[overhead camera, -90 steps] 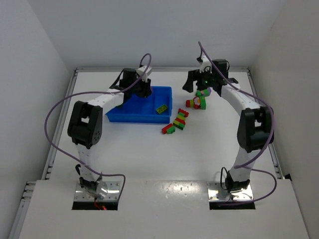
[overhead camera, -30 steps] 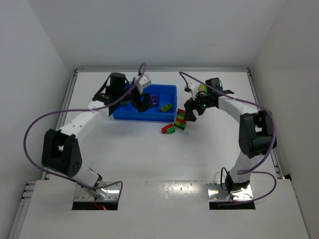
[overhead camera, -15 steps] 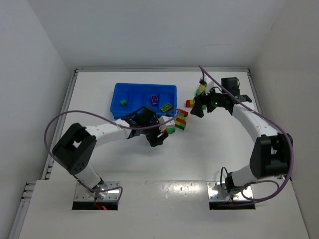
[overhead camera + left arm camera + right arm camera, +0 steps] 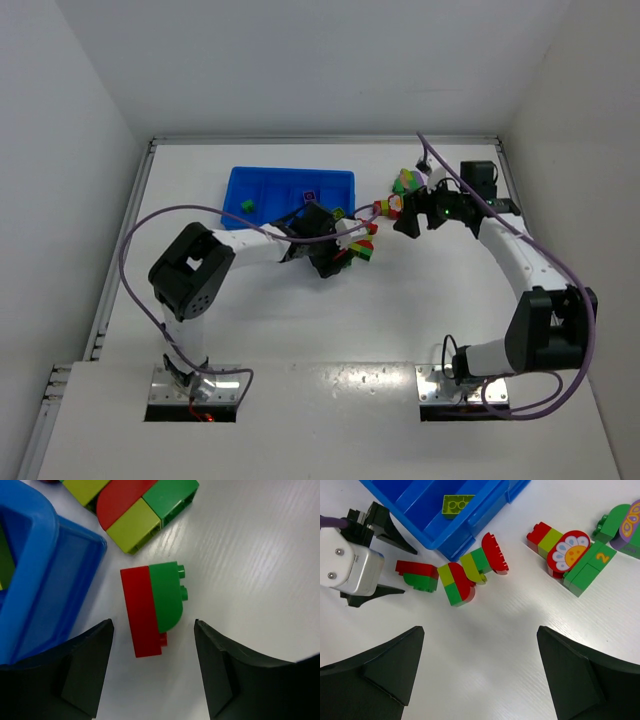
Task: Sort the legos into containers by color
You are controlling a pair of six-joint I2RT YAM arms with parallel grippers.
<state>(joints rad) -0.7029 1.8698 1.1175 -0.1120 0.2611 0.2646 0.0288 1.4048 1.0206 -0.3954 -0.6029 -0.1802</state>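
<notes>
Red-green lego (image 4: pixel 152 607) amid spread left tool (image 4: pixel 152 626)

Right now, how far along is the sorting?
Early. Done: a green brick, a purple brick and a yellow-green brick lie in the blue tray. In hand: nothing; the left gripper is open astride a red-and-green clump, the right gripper open and empty. Left: that clump, the mixed clump beside it and the flower clump on the table.

Left arm (image 4: pixel 245 243) and right arm (image 4: pixel 512 248) both inward toward centre, left fingers (image 4: pixel 85 675) and right fingers (image 4: pixel 380 665) wide apart.
</notes>
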